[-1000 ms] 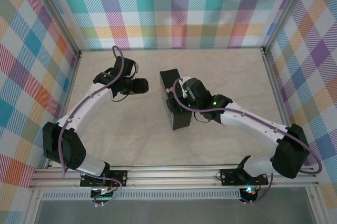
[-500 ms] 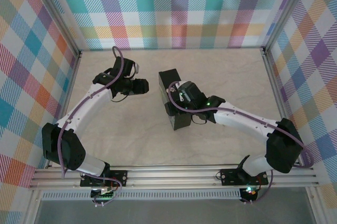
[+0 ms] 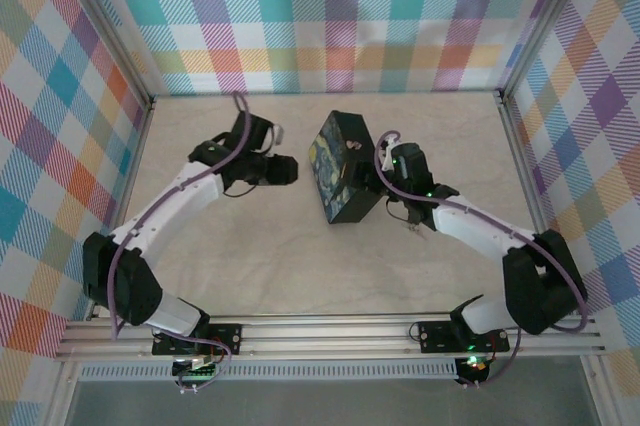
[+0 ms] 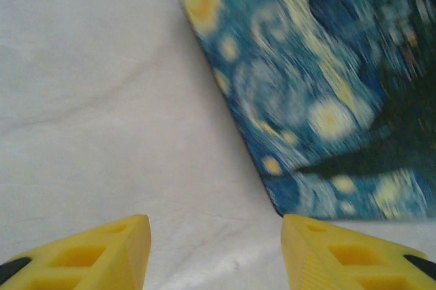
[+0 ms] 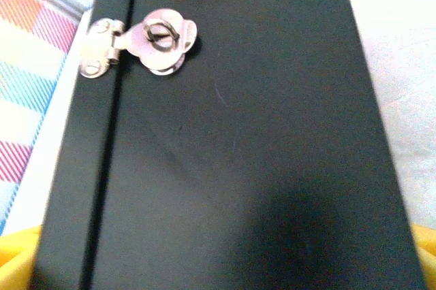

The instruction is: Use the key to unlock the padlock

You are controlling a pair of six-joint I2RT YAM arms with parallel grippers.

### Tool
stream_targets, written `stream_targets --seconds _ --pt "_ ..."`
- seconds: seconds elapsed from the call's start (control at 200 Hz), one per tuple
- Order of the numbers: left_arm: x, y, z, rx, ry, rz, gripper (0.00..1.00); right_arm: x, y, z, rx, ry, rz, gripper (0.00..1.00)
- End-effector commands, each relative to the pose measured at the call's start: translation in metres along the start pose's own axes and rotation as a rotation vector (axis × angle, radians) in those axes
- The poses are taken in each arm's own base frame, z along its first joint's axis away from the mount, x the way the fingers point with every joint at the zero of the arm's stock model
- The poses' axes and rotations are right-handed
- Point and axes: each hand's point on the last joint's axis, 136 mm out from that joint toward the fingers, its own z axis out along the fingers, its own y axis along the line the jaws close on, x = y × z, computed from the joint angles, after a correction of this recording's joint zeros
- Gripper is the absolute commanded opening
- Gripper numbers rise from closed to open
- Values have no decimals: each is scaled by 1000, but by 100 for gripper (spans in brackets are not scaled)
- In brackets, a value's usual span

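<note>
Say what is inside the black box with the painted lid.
Its contents are hidden: the box is shut, a silvery hasp latched across the seam on its black side.

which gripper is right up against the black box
The right gripper: its yellow fingers sit at both sides of the black box, close to the silver latch. The left gripper hangs open short of the painted lid, with table between its fingers.

Left arm [image 3: 170, 196] stretched forward, left claw [image 4: 214, 256] fingers apart; right arm [image 3: 475, 231] bent inward, right claw [image 5: 218, 263] spread wide.
</note>
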Motion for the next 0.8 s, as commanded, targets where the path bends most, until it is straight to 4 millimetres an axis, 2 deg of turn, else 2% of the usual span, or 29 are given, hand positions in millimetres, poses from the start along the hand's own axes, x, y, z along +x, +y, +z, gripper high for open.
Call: stream_targets --seconds 0.0,0.08,0.23,0.29,0.37,0.495,0.61,0.7,0.8 --pt "-3 -22 29 12 21 6 54 -6 9 18 -124 3 43 97" --pt "-12 -23 46 2 9 -17 54 -4 9 30 -159 28 44 98" --pt "-41 -2 70 -142 -78 -34 56 0 10 42 -225 32 69 99" --pt "-49 -1 80 -144 -92 -31 56 4 11 46 -245 46 74 100" --pt "-54 1 98 -153 -76 -38 56 9 11 50 -256 64 76 100" --pt "-62 8 115 -203 -70 -30 56 16 6 55 -235 107 74 100" --pt "-62 18 128 -270 -45 -2 55 17 -11 54 -175 114 89 100" --pt "-52 35 140 -340 -6 15 55 11 -24 47 -159 98 121 100" --pt "-40 43 153 -351 22 12 55 5 -32 41 -163 95 147 100"
